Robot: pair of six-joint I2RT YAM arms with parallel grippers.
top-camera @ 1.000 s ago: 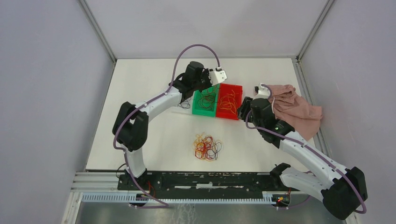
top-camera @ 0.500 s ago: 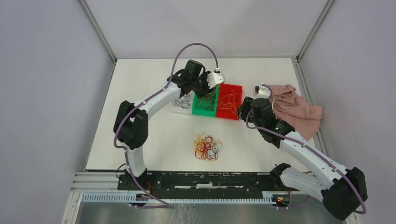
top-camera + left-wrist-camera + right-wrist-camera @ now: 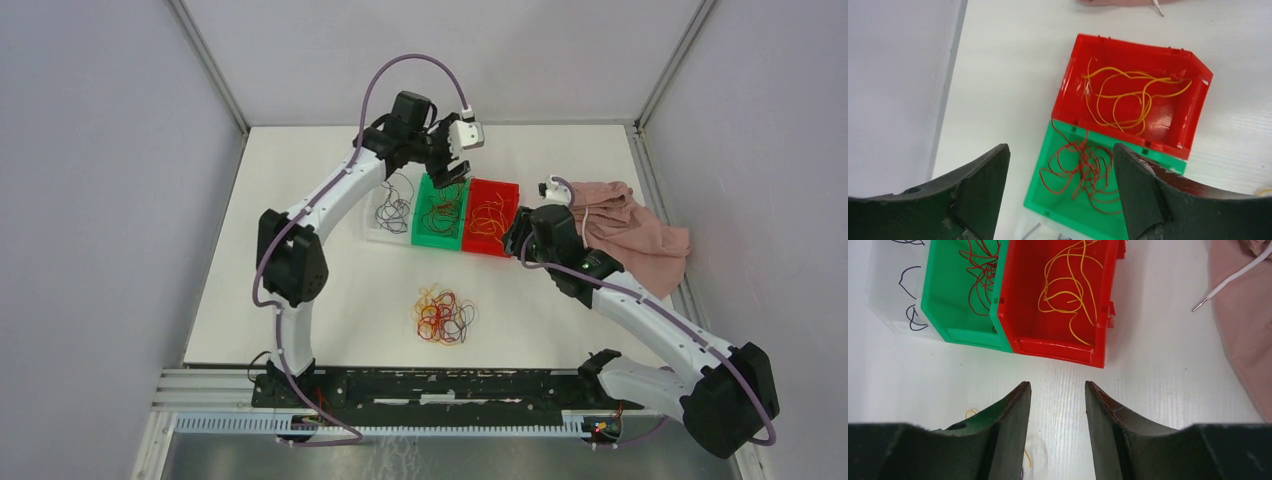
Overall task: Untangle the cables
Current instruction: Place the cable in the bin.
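Observation:
A tangled clump of yellow, red and dark cables (image 3: pixel 443 315) lies on the table between the arms. Sorted cables lie in three bins: dark ones in the clear bin (image 3: pixel 385 232), red ones (image 3: pixel 1083 167) in the green bin (image 3: pixel 433 238), yellow ones (image 3: pixel 1128 97) in the red bin (image 3: pixel 487 248). My left gripper (image 3: pixel 450 170) hovers above the green bin, open and empty; in the left wrist view (image 3: pixel 1060 150) its jaws stand wide apart. My right gripper (image 3: pixel 518 235) is open and empty by the red bin's near right corner, over bare table (image 3: pixel 1056 385).
A pink cloth (image 3: pixel 635 235) with a white drawstring (image 3: pixel 1230 281) lies right of the bins, beside my right arm. The three bins stand in a row at the table's middle back. Walls close in the table on three sides.
My left arm has risen and swung back, uncovering the clear bin; its gripper stays over the green bin. My right gripper has shifted slightly left.

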